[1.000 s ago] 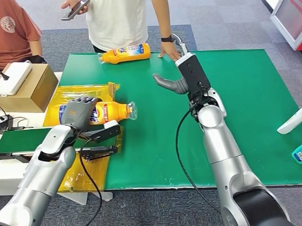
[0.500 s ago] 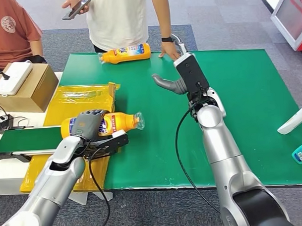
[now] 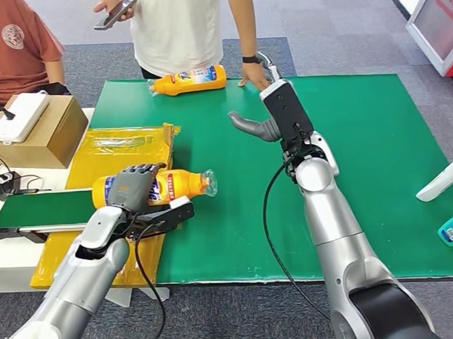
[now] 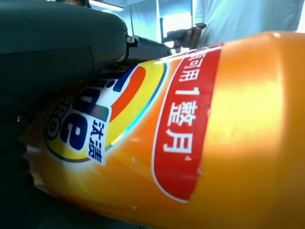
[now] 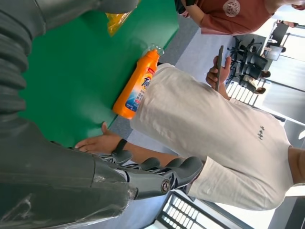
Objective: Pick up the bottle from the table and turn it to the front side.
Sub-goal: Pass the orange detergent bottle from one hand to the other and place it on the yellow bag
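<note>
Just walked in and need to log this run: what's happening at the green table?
The robot's left hand grips an orange bottle lying sideways at the green mat's left edge. Its right hand hovers open over the mat. A person rests a hand beside a second orange bottle at the far edge.

Readable print on the two orange detergent bottles

The orange detergent bottle [image 4: 223,143] gripped by the left hand [image 3: 130,189] carries a red band reading 可用1整月 and, beside it, a round yellow-and-orange logo with blue letters, partly hidden, plus blue characters 汰渍. The second orange bottle [image 5: 138,86], lying at the far edge of the green mat [image 3: 380,134], has a blue label whose first letters read "Ti"; the rest is too small. Red characters on the white sign [image 3: 441,17] are cut off.
</note>
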{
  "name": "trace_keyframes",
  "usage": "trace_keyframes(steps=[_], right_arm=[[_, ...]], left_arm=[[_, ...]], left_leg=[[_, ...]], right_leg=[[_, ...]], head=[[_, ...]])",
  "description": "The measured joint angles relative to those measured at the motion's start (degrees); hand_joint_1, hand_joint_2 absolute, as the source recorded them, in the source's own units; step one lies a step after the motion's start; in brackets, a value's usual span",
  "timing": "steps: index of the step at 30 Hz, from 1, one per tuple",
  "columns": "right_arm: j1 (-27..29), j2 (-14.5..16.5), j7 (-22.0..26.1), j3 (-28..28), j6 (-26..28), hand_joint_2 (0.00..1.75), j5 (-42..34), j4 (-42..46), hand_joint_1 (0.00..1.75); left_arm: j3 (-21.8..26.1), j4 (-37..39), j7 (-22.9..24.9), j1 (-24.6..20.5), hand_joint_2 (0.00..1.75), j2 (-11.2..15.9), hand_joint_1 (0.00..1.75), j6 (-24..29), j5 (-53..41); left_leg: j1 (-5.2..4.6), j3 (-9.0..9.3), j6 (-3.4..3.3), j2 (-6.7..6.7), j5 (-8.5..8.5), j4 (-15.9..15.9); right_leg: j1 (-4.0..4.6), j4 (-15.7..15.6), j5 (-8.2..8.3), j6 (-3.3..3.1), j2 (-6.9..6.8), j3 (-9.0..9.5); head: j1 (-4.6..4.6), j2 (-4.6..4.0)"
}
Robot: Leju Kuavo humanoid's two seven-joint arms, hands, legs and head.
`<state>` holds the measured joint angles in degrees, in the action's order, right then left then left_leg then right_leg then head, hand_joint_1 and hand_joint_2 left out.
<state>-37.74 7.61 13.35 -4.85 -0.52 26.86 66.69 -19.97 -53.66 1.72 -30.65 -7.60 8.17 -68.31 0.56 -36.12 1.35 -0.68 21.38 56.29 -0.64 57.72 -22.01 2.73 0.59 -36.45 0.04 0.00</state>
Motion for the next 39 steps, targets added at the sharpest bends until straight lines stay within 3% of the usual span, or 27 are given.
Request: trace_keyframes(steps=[30, 35, 39], right_arm=[[0.1, 0.0, -0.6, 0.1, 0.1, 1.75, 0.9, -0.1, 0.0], [0.2, 0.0, -0.6, 0.2, 0.1, 1.75, 1.3, -0.1, 0.0], [1.0, -0.1, -0.6, 0.5, 0.1, 1.75, 1.5, -0.1, 0.0]], left_arm=[[0.1, -1.1, -0.9, 0.8, 1.75, 0.0, 0.0, -1.6, 2.5], [0.3, -2.8, -3.1, 1.7, 1.75, -0.1, 0.0, -4.2, 8.6], [1.2, -6.4, -6.0, 3.3, 1.75, -0.4, 0.0, -10.0, 21.0]], left_leg=[[0.0, 0.01, -0.03, 0.0, -0.03, 0.0], [0.0, 0.01, -0.03, 0.0, -0.03, 0.0], [0.0, -0.01, -0.03, 0.0, -0.02, 0.0]], right_leg=[[-0.01, 0.0, 0.03, 0.04, 0.0, 0.02], [-0.01, 0.0, 0.03, 0.04, 0.0, 0.01], [-0.01, 0.0, 0.03, 0.04, 0.01, -0.02]], head=[[0.0, 0.0], [0.0, 0.0], [0.0, 0.0]])
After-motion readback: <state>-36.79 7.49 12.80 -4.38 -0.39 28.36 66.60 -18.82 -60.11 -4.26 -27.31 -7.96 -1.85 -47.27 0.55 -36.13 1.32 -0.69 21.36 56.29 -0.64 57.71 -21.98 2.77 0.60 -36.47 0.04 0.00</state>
